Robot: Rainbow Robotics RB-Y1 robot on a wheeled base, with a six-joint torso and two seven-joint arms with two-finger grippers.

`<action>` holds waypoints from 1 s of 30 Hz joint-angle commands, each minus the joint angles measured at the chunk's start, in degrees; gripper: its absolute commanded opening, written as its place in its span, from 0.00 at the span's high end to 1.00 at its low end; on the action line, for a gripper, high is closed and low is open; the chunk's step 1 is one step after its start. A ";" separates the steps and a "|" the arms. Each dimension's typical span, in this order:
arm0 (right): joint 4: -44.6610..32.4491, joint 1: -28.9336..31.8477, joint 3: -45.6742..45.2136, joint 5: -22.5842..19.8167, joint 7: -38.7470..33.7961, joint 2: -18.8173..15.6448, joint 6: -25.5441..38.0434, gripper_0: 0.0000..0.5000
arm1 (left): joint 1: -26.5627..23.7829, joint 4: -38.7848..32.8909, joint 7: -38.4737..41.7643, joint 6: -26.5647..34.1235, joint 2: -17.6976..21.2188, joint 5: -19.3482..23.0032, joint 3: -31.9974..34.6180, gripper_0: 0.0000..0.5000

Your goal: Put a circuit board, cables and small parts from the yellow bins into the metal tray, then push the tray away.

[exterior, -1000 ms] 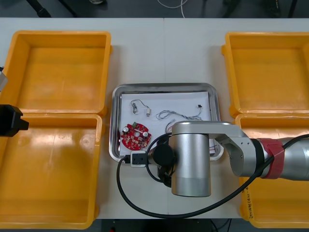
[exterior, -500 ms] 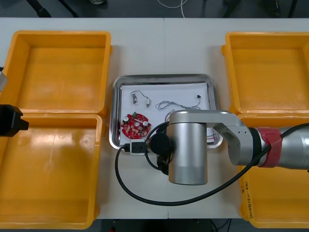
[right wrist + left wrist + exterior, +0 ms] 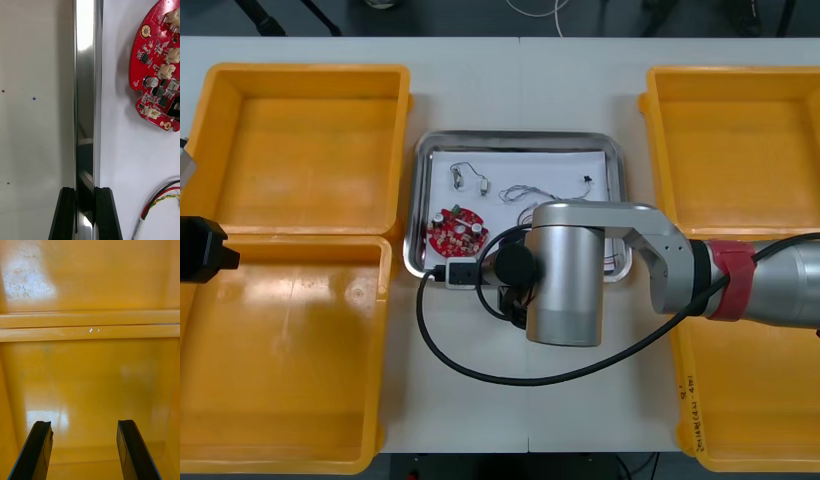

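The tray [image 3: 420,200] lies with its long axis side to side on the worktop [image 3: 480,100], between the bins [image 3: 300,70]. It is shiny-rimmed and white inside. The board [image 3: 457,231] sits near its left end, with a red and yellow cable [image 3: 159,199] close by. The right arm [image 3: 565,290] reaches in from the right, wrist turned down. The right claw [image 3: 85,213] is clamped on what seems the tray's near rim. The left claw [image 3: 84,450] hangs with fingers apart over a left bin.
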 commanded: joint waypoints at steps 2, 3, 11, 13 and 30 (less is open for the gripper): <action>1.58 -3.45 -0.89 -0.13 -2.25 0.87 -0.67 1.00 | 0.79 -1.79 -3.28 0.31 2.48 0.44 1.61 0.00; 1.85 -3.80 -0.98 -0.13 -2.25 0.87 -0.67 1.00 | 0.79 -1.79 -3.28 0.31 2.48 0.44 1.61 0.00; 5.62 -5.39 -1.07 -0.13 -1.55 0.78 -4.18 1.00 | 0.79 -1.79 -3.28 0.31 2.48 0.44 1.61 0.00; 7.03 -5.74 -1.16 -0.13 -1.20 0.78 -6.03 1.00 | 0.79 -1.79 -3.28 0.31 2.48 0.44 1.61 0.00; 14.85 -8.02 -1.25 -0.04 3.46 0.78 -17.01 1.00 | 0.79 -1.79 -3.28 0.31 2.48 0.44 1.61 0.00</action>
